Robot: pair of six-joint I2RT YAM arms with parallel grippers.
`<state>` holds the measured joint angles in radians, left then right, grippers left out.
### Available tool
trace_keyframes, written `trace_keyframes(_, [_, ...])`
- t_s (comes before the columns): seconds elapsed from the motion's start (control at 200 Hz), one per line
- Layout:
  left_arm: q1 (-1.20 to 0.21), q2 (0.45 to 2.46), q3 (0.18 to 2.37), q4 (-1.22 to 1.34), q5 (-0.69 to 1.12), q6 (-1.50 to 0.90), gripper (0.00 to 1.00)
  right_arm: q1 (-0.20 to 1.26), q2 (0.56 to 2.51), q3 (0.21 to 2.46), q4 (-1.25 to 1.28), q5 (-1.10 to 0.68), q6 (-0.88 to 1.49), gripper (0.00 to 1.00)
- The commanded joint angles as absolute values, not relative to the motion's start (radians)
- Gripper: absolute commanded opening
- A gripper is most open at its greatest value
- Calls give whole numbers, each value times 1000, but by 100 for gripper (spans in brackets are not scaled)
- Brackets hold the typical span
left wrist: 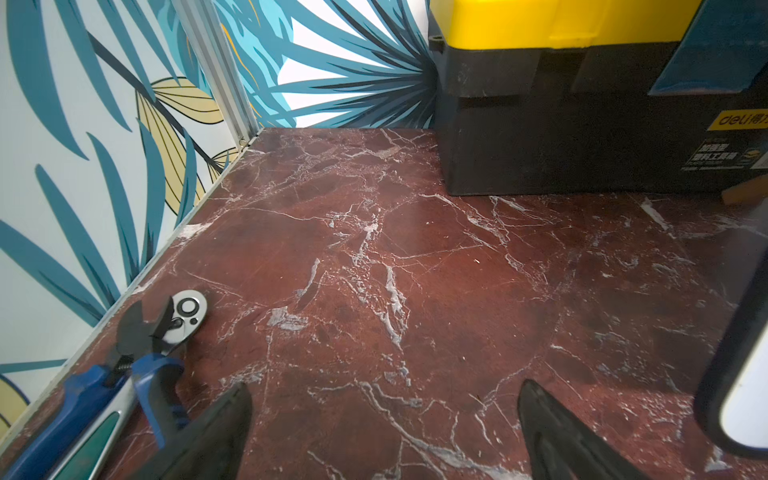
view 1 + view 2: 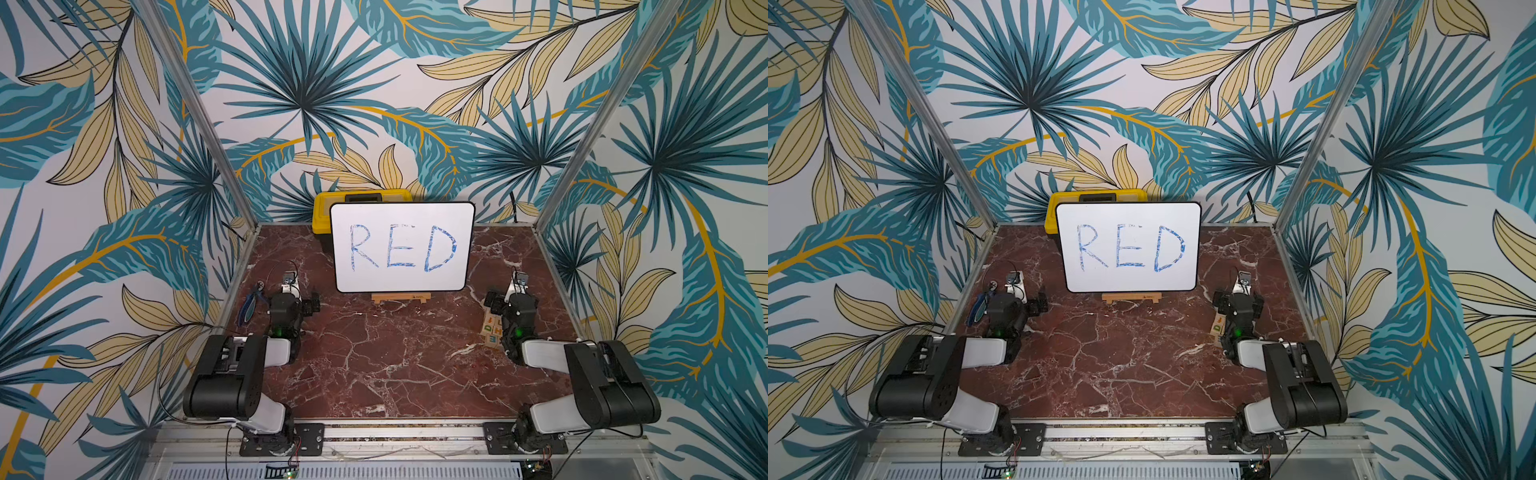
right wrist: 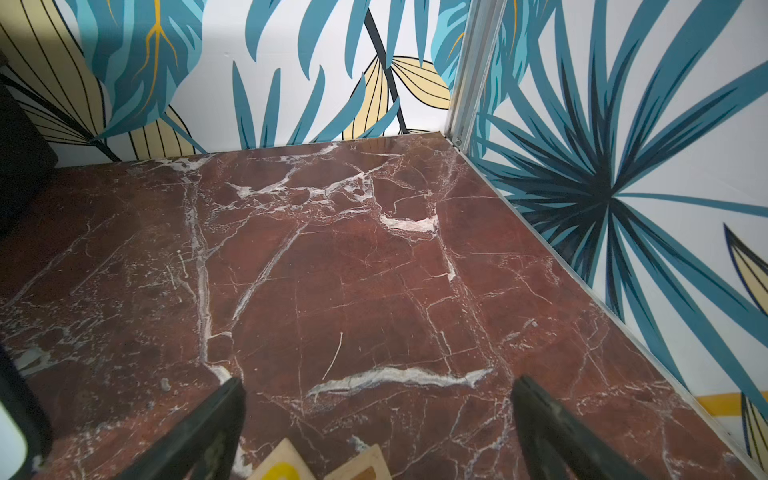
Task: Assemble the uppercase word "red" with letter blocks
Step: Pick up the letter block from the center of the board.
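since both claws are empty, no letter has been picked yet. the right claw [image 3: 378, 380] is spread wide with nothing between its black fingers. the left claw [image 1: 385, 386] is spread just as wide and holds nothing too.

the small light-wood letter blocks [image 2: 493, 331] sit in a tight bunch at about 3 o'clock on the dark red marble surface [image 2: 374, 365]. they are close against the right arm, which hides part of them. in both top views a block with a green d [image 2: 1217, 330] can be read. the r and the e cannot be made out.

the right claw points to 12 o'clock, toward the far wall. the bunch lies at 6 o'clock from its tips, back under the wrist. a block corner [image 3: 282, 467] with a yellow print peeks in between the fingers in the right wrist view. so the right arm is much nearer, and i think it must pull back and tip down before it can pinch a block.

the left claw is well apart from the bunch, near the blue-handled pliers [image 1: 124, 374] at 9 o'clock. the white board with blue writing [image 2: 402, 247] stands at 12 o'clock.
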<state>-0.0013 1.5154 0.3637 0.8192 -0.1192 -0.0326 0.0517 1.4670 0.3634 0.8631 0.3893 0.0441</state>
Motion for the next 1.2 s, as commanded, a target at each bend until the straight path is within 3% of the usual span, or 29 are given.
trace_keyframes(0.0, [-3,1523,403,842,-120,-23,100,55,1479,373,875,402,37,100])
trace_keyframes(0.871, [11,1525,407,838,-92,-26,100,47,1479,380,862,389,42,99])
trace_keyframes(0.936, [11,1525,407,840,-92,-28,93,44,1478,380,859,383,44,99])
trace_keyframes(1.197, [11,1508,408,839,-79,-17,83,43,1469,377,866,375,28,92])
